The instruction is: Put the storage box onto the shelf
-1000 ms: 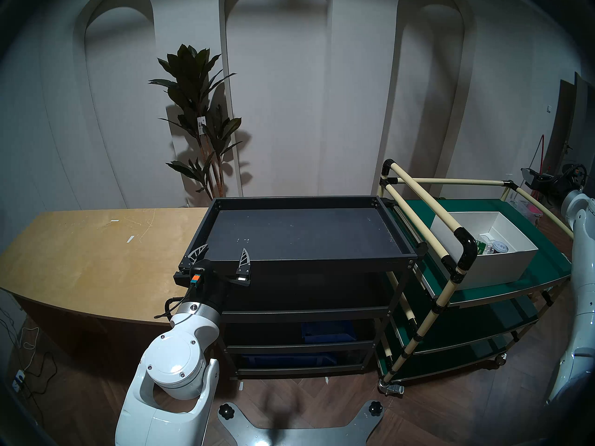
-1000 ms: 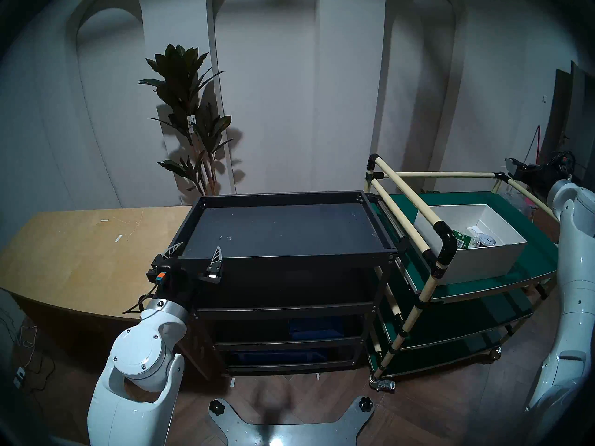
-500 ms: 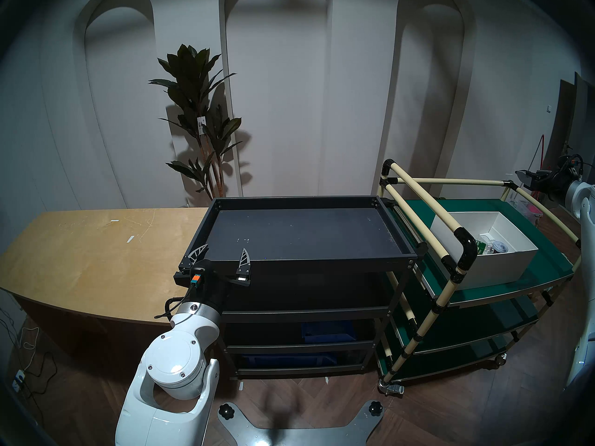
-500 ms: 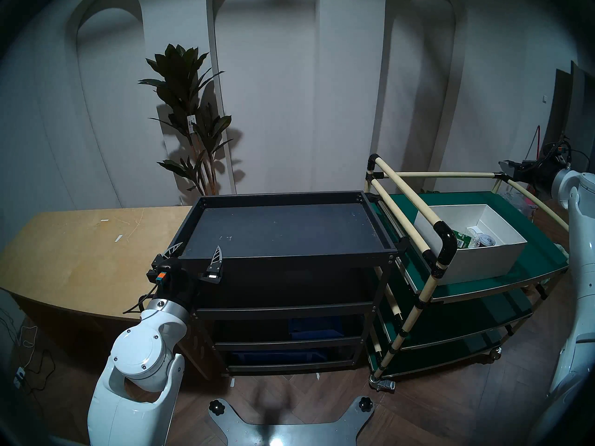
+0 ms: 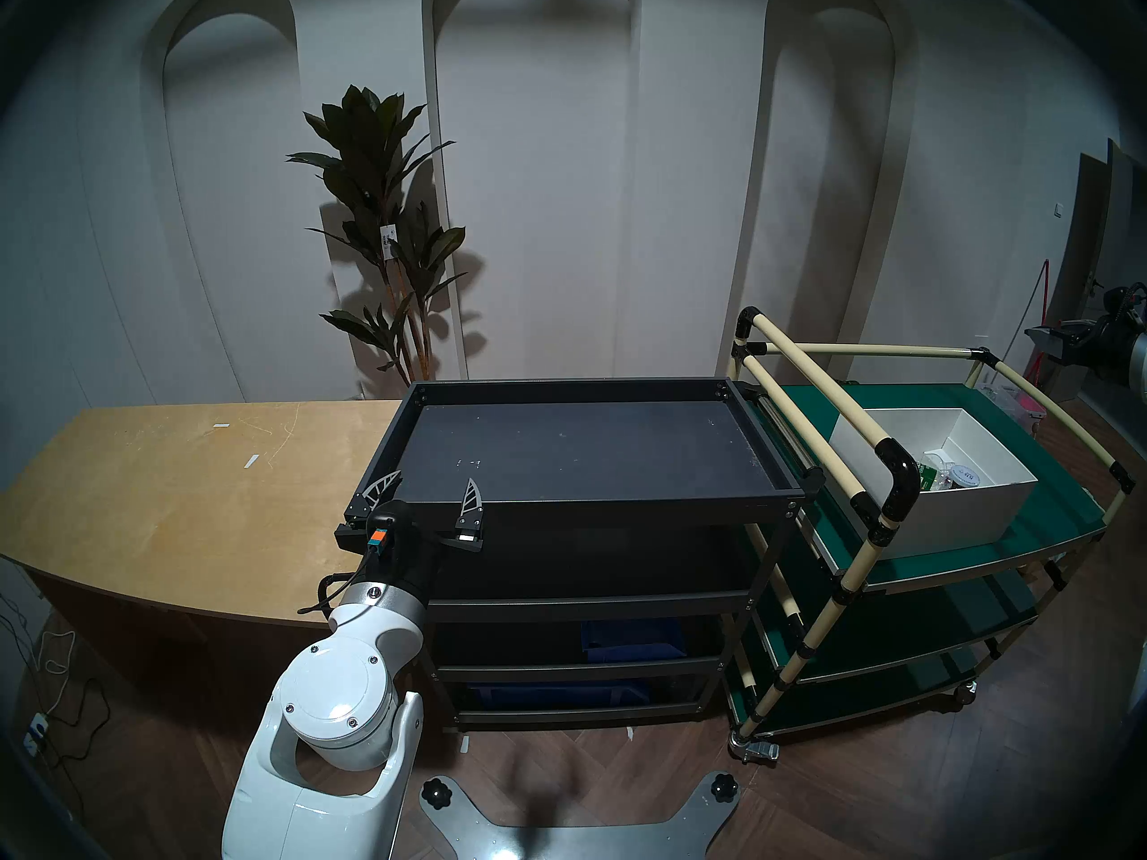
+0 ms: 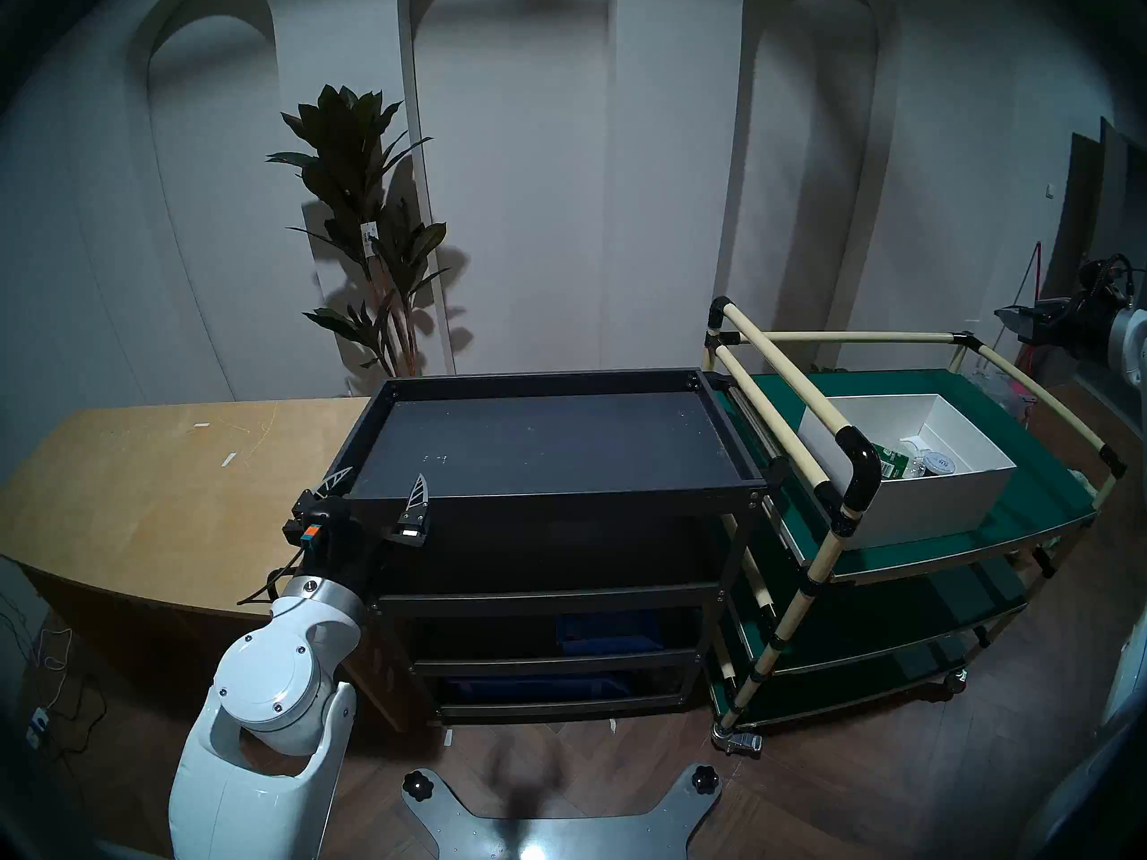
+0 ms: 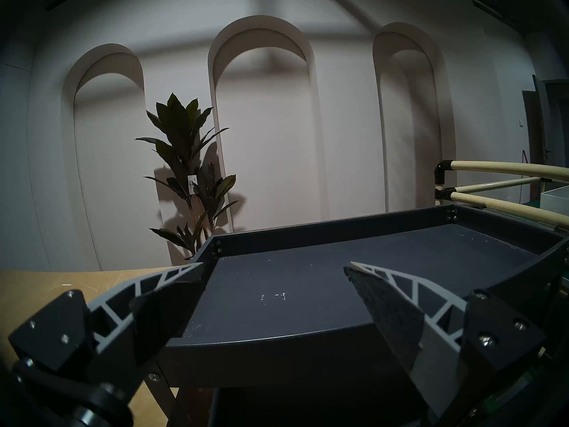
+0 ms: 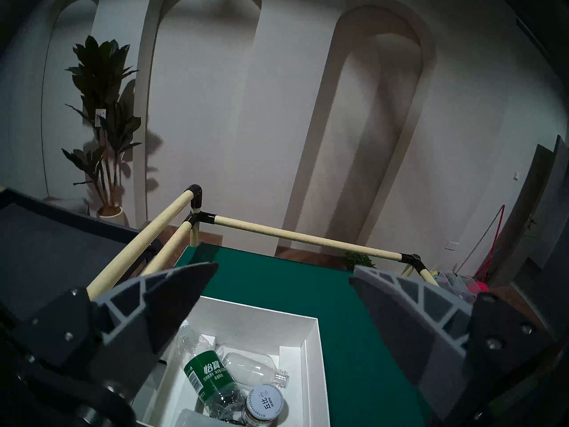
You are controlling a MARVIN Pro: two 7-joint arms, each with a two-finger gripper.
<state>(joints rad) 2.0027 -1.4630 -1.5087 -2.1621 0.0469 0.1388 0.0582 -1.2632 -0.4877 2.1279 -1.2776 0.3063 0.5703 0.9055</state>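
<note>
Right gripper (image 8: 281, 281) hangs spread wide to the right of the storage box (image 8: 311, 340), lining up, I'd guess, to grip its wall.

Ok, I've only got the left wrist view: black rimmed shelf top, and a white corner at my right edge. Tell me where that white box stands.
Observer: The white lidless rectangular box stands on the top green deck of the cream-pipe cart, right of the black metal shelf.
Operator: Report what's inside.
Observer: A green-labelled clear plastic bottle, another clear bottle and a white-lidded jar.
Operator: Give me the right gripper.
Observer: The right gripper is open, raised at the cart's right side, touching nothing.
</note>
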